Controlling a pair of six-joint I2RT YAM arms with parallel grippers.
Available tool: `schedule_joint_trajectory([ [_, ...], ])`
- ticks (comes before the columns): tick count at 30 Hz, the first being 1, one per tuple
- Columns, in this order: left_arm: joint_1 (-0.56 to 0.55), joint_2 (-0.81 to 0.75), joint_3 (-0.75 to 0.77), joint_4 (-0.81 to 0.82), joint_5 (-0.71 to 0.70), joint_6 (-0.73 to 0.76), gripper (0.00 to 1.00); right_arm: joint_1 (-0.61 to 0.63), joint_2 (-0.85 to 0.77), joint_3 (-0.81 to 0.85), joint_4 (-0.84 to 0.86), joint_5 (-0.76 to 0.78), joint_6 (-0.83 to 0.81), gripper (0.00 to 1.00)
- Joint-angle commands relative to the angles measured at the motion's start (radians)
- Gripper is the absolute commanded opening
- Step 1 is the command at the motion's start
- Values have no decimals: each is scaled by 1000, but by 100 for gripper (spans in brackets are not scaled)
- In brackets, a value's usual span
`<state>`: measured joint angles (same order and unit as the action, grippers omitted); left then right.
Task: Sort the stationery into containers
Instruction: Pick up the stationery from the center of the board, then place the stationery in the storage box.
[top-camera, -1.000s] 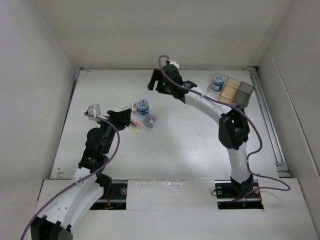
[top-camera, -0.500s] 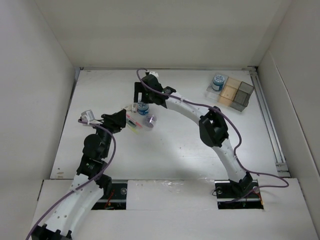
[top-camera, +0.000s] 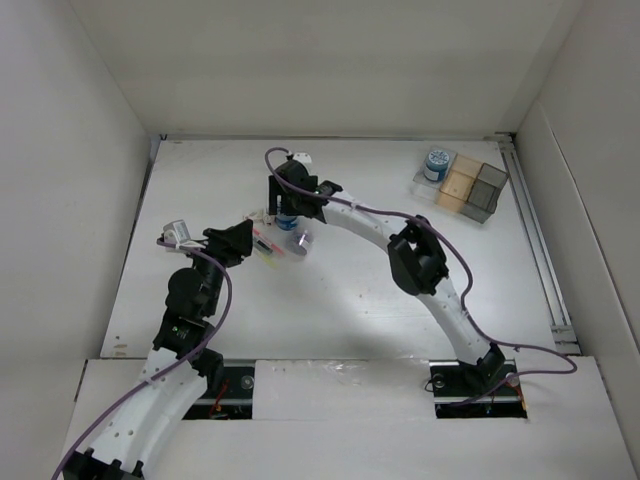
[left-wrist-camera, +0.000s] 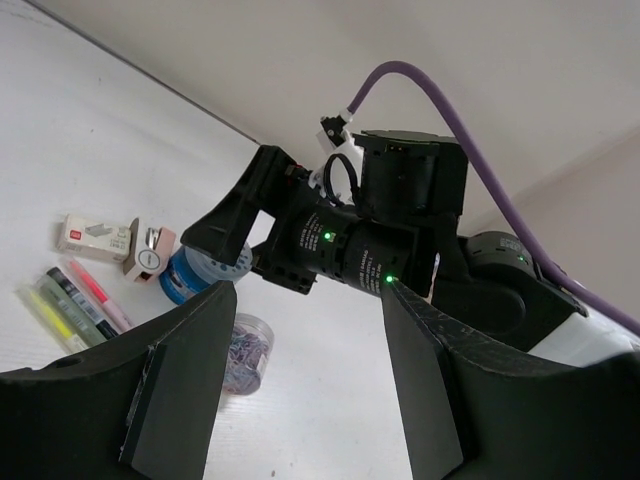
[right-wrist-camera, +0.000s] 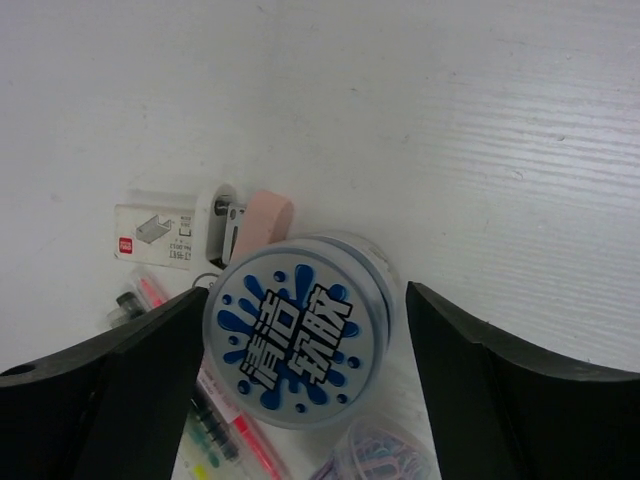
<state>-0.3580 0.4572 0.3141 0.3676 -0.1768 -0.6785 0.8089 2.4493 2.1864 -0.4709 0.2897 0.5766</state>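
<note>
A blue round roll (right-wrist-camera: 297, 340) with a splash-printed lid stands on the table between the fingers of my open right gripper (right-wrist-camera: 307, 292), which hangs just above it (top-camera: 285, 205). The fingers do not clamp it. A clear cylinder of coloured clips (right-wrist-camera: 385, 460) lies right beside the roll. The pink-red pen (right-wrist-camera: 245, 440) and the yellow-green pen (left-wrist-camera: 40, 315) lie to its left. My left gripper (top-camera: 250, 240) is open and empty, well above the table. A second blue roll (top-camera: 436, 163) sits in the clear bin of the bin block (top-camera: 478, 188).
A white staple box (right-wrist-camera: 155, 237) and a small pink stapler (right-wrist-camera: 245, 222) lie just left of the roll. The bin block stands at the far right near the table's rail. Walls enclose the table at the back and sides.
My right arm swung left from near the bins and came down over the blue roll. My left gripper moved slightly left.
</note>
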Motion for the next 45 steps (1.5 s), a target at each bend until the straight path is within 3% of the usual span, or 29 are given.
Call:
schedule_joint_trajectory([
  [1,1,1,5,34,10,-4,57,15,-4,42,-8,45,-17,83],
  [5,1,1,5,34,10,-4,57,24,-13,18,2,57,-17,70],
  [6,1,1,5,34,10,-4,57,24,-13,6,11,66,-17,65],
  [7,1,1,5,34,10,-4,57,24,-30,6,20,66,-3,54],
  [11,1,11,5,43,19,-4,57,15,-113,-36,84,111,37,42],
  [18,1,79,23,53,52,5,57,-137,-335,-145,181,72,153,41],
  [23,1,175,57,62,118,25,57,-371,-423,-217,115,195,166,38],
  [28,1,256,80,71,155,25,58,-604,-437,-261,74,178,196,38],
  [34,1,274,80,80,165,34,58,-701,-455,-313,64,120,197,38],
  [45,1,314,89,90,174,34,59,-711,-452,-393,98,65,178,38],
])
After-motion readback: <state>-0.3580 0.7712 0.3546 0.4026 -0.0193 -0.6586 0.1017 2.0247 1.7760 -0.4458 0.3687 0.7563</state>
